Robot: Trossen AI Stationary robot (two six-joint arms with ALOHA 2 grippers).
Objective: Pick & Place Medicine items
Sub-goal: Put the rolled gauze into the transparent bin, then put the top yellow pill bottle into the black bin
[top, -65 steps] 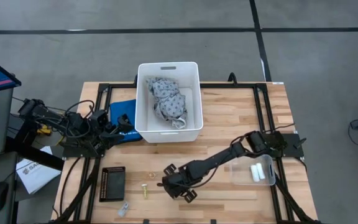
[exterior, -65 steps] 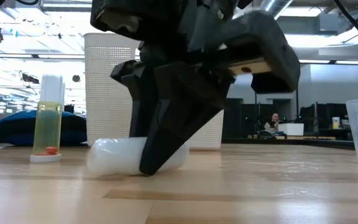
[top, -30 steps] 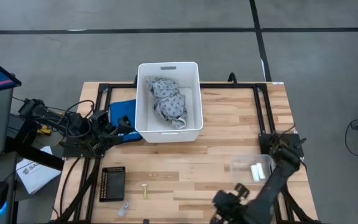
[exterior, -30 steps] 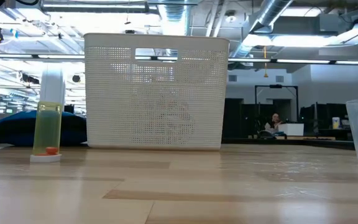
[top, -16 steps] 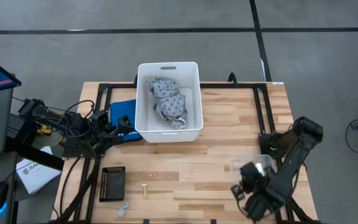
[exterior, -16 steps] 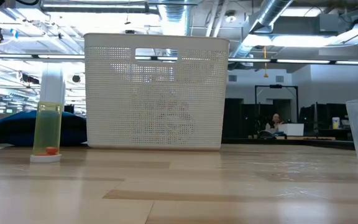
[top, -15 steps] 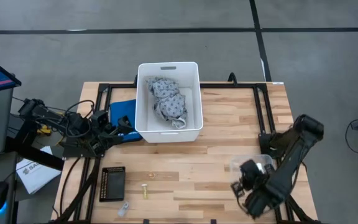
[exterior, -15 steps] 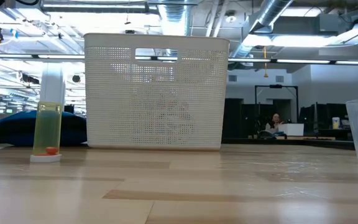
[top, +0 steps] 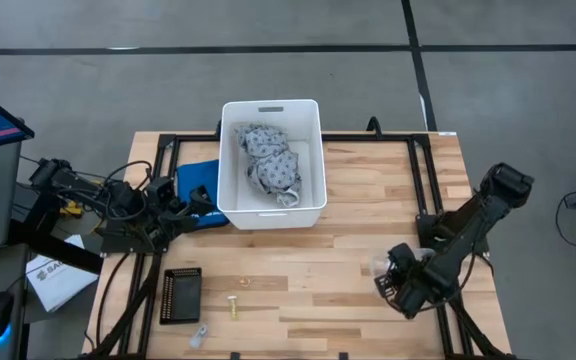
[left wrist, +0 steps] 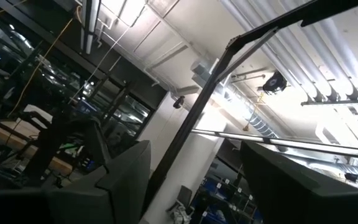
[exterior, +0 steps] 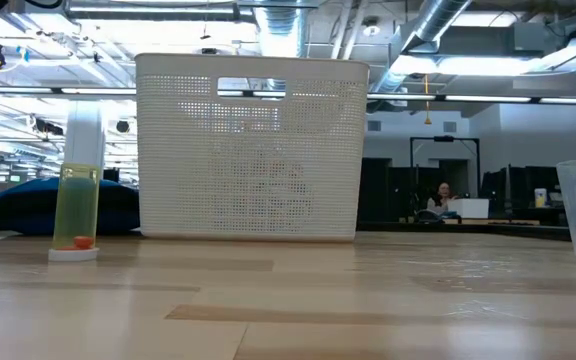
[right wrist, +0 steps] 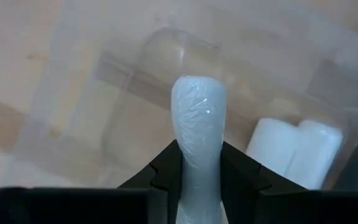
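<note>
1. the right gripper (right wrist: 197,177) was clamped on one white cylinder (right wrist: 197,124), its two dark fingers (right wrist: 163,171) pressed against the tube's sides, the rounded free end sticking out past the tips.
2. in the right wrist view the held cylinder hung over a clear plastic container (right wrist: 129,81) on the wooden table; i could not tell whether the tube touched it.
3. two more white cylinders (right wrist: 294,152) lay side by side, touching each other, inside that container, just beside the held one.
4. from above, the right gripper (top: 400,283) sat at the table's right edge, near the front, over the clear container (top: 380,265), with the arm running back toward the right rear.
5. the left gripper (top: 196,196) rested at the left side of the table, beside a blue cloth (top: 196,178); its fingers (left wrist: 123,180) stood apart in the left wrist view.
6. a white bin (top: 272,165) held a grey patterned cloth bundle (top: 271,160) at the table's rear middle.
7. a black tray (top: 181,295) and a small clear yellowish tube with a white cap lay near the front left, well apart from the container.
</note>
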